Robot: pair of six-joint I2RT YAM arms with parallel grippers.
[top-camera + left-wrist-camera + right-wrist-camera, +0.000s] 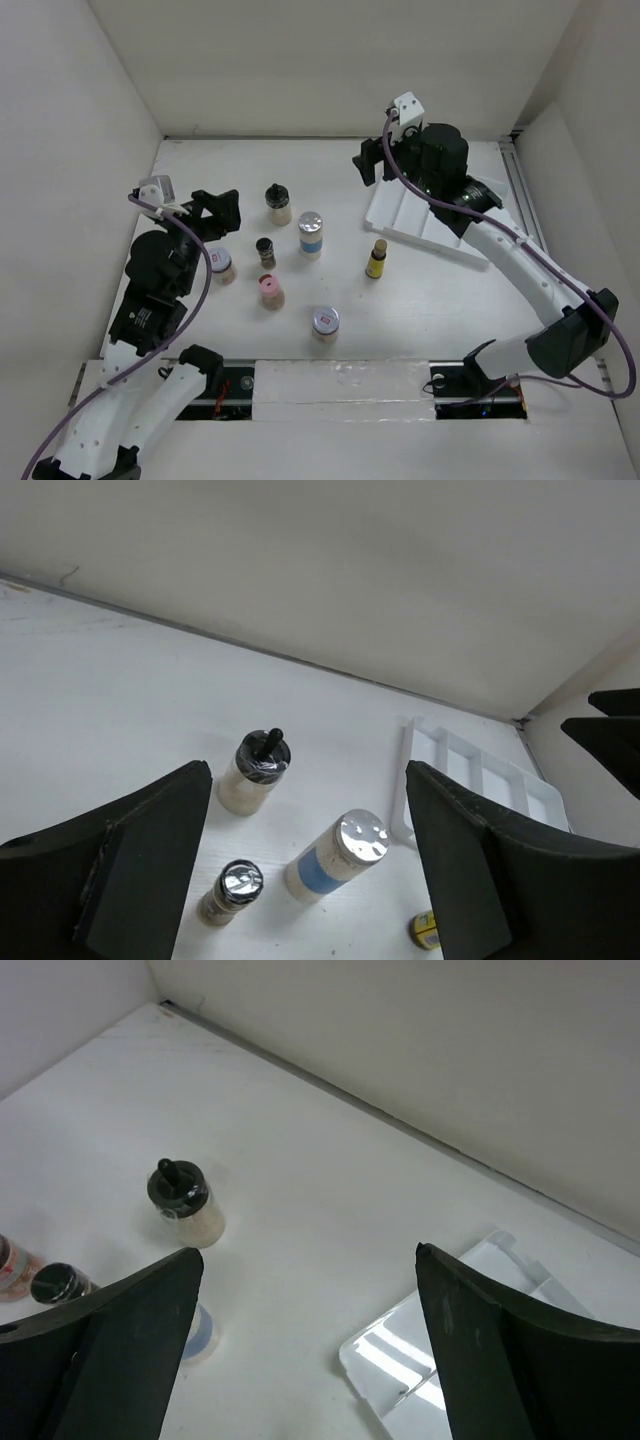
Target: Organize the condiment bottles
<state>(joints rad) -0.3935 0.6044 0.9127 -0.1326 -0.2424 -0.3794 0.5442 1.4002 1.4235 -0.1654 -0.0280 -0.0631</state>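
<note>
Plainly, the first pick is judged to be the step in hand, since none of the condiment bottles [265,250] is seen in the white divided tray [398,215], though part of that tray is hidden under the right arm [520,262]. The left tool [308,770] is held wide open with nothing between its fingers, well to the left of the tray. The right tool [308,1250] is likewise spread and empty, raised near the tray's far left corner.

For a clean pick, the bottle nearest each tool should be chosen. The black-capped pale jar [279,204] and the silver-lidded blue-labelled bottle [311,235] are framed between the left tool's fingers in the left wrist view, so either could be approached straight on. The fingers should be lowered astride the body, below the cap, and closed only once centred, so that neighbours are not knocked over. The slim yellow bottle [377,258], just in front of the tray's near left corner, is probably best left to the right tool.

Seven bottles are counted, all upright on the bench [440,300] outside the tray: the three named, one small dark jar [265,250], one pink-lidded jar [271,291], one red-marked jar [222,264] farthest from the tray, and a second red-marked jar [325,322] nearer it. One tray and two tools are counted.
</note>
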